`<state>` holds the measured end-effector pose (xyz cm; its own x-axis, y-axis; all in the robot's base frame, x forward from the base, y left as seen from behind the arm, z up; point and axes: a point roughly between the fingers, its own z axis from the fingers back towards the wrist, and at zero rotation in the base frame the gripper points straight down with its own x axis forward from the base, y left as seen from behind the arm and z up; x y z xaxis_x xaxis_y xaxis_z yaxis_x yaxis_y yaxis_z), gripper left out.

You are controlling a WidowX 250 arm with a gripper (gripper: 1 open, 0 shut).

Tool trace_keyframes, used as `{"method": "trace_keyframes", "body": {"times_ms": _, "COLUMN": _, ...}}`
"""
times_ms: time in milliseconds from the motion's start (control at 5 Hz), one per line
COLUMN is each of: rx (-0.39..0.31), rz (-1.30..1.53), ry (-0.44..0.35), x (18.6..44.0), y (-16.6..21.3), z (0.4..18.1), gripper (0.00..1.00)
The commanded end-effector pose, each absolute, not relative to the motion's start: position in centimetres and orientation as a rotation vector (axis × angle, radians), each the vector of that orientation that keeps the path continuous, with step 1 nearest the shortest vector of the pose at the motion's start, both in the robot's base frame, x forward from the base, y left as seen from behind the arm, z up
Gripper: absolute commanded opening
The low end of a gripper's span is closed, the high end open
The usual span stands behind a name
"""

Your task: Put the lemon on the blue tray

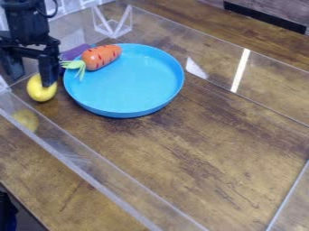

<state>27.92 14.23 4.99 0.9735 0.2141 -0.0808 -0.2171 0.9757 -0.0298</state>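
Note:
The lemon [43, 91] lies on the wooden table just left of the blue tray [133, 88], partly covered by my gripper. My gripper [29, 72] stands open right over the lemon, its dark fingers [50, 69] reaching down on either side of the fruit's top. Whether the fingers touch the lemon I cannot tell. The tray's blue floor is bare apart from what rests on its far left rim.
An orange carrot with a green top [101, 56] rests on the tray's far left rim, with a purple item [70, 52] just behind it. Clear acrylic panels [72, 158] run across the wooden table. Bright reflections [241, 68] lie to the right.

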Motion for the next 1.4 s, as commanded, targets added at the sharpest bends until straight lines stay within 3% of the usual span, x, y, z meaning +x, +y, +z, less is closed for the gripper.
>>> {"method": "trace_keyframes", "body": {"times_ms": 0, "rx": -0.022, "rz": 0.184, "ry": 0.025, "x": 28.9, "y": 15.1, "z": 6.7, "gripper": 1.00}}
{"method": "trace_keyframes", "body": {"times_ms": 600, "rx": -0.014, "rz": 0.139, "ry": 0.027, "x": 28.8, "y": 17.0, "z": 4.7, "gripper": 1.00}}
{"method": "trace_keyframes", "body": {"times_ms": 800, "rx": -0.006, "rz": 0.131, "ry": 0.043, "x": 28.3, "y": 17.2, "z": 4.7, "gripper": 0.00}}
{"method": "trace_keyframes", "body": {"times_ms": 1000, "rx": 0.006, "rz": 0.125, "ry": 0.063, "x": 27.9, "y": 17.5, "z": 4.5, "gripper": 0.00}}
{"method": "trace_keyframes", "body": {"times_ms": 1200, "rx": 0.016, "rz": 0.188, "ry": 0.085, "x": 27.1, "y": 17.8, "z": 3.2, "gripper": 0.00}}
